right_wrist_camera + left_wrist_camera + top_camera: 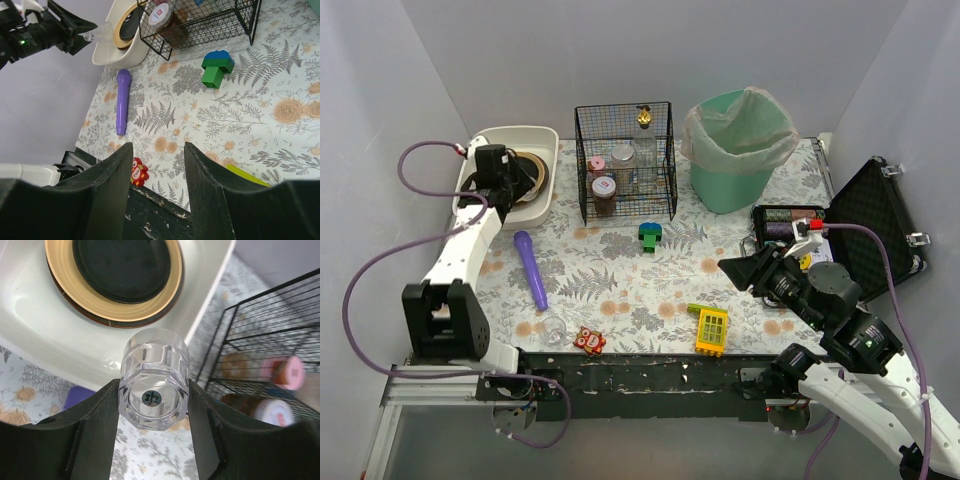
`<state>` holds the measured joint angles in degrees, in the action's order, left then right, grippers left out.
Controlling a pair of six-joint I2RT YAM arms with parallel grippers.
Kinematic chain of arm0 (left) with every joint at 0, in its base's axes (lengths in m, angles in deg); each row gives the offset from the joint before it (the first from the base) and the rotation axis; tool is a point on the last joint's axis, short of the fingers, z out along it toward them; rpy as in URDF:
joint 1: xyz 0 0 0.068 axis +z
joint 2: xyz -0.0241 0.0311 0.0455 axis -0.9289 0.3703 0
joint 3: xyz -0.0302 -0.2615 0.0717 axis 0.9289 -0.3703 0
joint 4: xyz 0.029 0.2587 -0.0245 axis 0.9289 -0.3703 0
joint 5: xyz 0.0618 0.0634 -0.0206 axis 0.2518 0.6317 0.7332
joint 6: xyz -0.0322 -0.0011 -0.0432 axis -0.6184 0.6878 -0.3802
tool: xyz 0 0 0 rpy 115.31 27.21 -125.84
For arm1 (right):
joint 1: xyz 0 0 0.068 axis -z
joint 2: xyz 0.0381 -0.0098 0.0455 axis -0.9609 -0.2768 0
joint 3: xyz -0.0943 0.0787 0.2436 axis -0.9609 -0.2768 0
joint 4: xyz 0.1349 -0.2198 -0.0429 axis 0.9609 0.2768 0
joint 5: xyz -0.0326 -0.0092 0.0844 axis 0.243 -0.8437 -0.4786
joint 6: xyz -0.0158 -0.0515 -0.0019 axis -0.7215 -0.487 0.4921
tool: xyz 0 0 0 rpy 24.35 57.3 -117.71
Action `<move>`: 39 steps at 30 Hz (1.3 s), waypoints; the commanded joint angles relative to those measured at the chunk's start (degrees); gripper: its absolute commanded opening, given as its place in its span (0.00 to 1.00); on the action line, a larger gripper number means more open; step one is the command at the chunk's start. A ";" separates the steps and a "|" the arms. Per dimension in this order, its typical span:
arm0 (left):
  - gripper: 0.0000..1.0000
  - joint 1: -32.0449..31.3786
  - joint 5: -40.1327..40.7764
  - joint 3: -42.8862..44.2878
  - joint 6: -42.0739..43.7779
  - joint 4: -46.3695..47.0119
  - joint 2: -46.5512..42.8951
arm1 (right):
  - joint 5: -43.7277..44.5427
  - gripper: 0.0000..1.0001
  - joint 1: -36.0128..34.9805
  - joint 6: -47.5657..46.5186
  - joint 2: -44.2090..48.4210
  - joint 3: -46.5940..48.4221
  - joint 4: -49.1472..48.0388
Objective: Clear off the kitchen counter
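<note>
One clear glass was clamped in the left pincer, its axis pointing at the white tub directly ahead. The right pincer stood apart, empty, over the right of the worktop.

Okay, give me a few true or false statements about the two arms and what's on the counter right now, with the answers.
1. The left end effector grips a clear glass. True.
2. The right end effector holds the purple wand. False: it is open and empty, and the wand lies on the kitchen counter.
3. Plates sit inside the white tub. True.
4. The wire basket is empty. False: jars stand in it.
</note>
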<state>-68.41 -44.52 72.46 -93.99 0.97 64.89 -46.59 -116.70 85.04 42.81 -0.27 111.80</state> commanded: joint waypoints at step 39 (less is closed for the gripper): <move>0.39 0.05 2.93 14.97 16.86 -5.84 28.69 | 0.35 0.52 0.05 -1.12 -0.16 -0.46 1.71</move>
<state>-68.50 -41.73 86.01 -77.62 -3.25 93.11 -46.06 -116.70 83.86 42.90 -0.54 115.21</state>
